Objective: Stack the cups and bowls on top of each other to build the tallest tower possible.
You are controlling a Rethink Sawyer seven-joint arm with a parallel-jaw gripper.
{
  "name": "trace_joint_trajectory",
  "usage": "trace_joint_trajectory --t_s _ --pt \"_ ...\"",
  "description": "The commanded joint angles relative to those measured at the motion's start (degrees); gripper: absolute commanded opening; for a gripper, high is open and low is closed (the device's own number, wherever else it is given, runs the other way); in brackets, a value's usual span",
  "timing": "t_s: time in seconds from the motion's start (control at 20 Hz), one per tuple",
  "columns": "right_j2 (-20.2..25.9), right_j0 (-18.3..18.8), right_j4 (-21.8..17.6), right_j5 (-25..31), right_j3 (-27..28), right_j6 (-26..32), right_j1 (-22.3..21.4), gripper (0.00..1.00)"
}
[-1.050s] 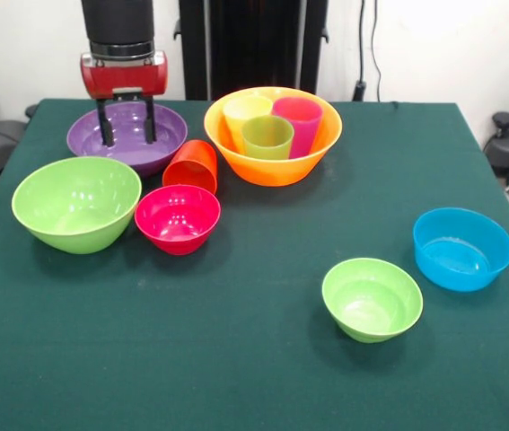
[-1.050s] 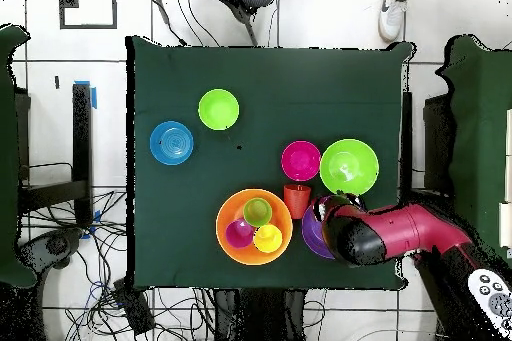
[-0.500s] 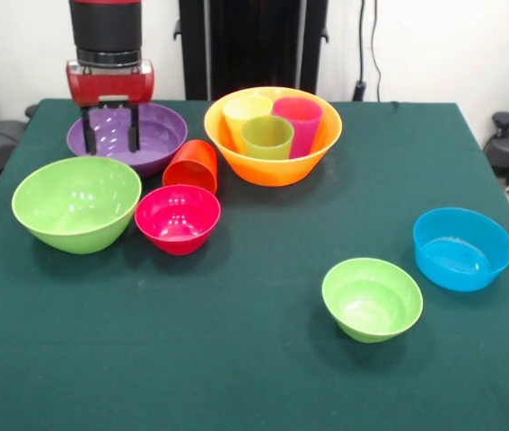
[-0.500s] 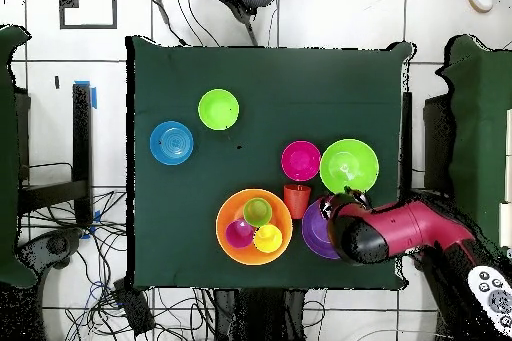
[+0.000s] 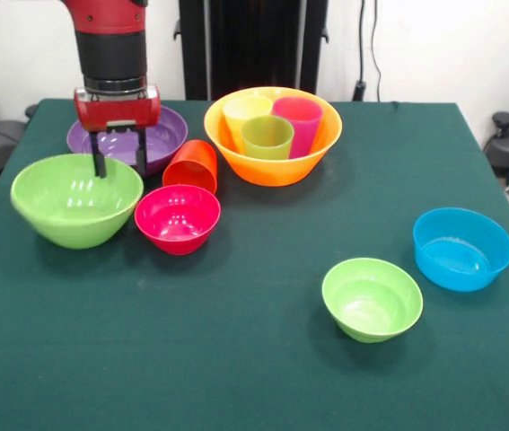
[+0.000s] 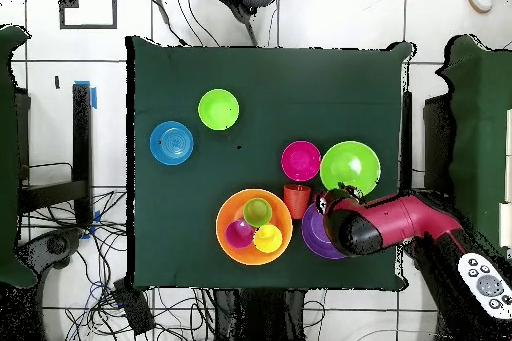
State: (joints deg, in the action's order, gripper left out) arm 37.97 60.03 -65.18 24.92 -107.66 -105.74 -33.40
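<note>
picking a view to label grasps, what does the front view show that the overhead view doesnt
Only the front view shows the claw open, its two dark fingers hanging at the far rim of the large light-green glossy plastic bowl, and the orange-red plastic tumbler tipped over.

Only the overhead view shows the red arm covering the claw and part of the wide purple plastic bowl.

Both show three tumblers standing in the large orange plastic bowl.

Arm (image 6: 395, 222) hides much of the purple bowl (image 6: 316, 237) — overhead view.
</note>
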Motion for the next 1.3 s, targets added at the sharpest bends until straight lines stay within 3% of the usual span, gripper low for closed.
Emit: trace_joint_trajectory --t_s 0.05,1.1,1.15,1.3 --pt "2.38 -1.87 -3.81 1.67 4.52 18.10 3.40 1.00" --pt "0.27 -3.63 -5.91 2.49 4.97 16.15 3.17 1.00" --pt "0.16 -3.88 -5.83 2.54 5.09 15.96 3.10 0.00" --pt "-0.16 -4.50 -6.04 2.61 5.33 15.21 2.86 0.00"
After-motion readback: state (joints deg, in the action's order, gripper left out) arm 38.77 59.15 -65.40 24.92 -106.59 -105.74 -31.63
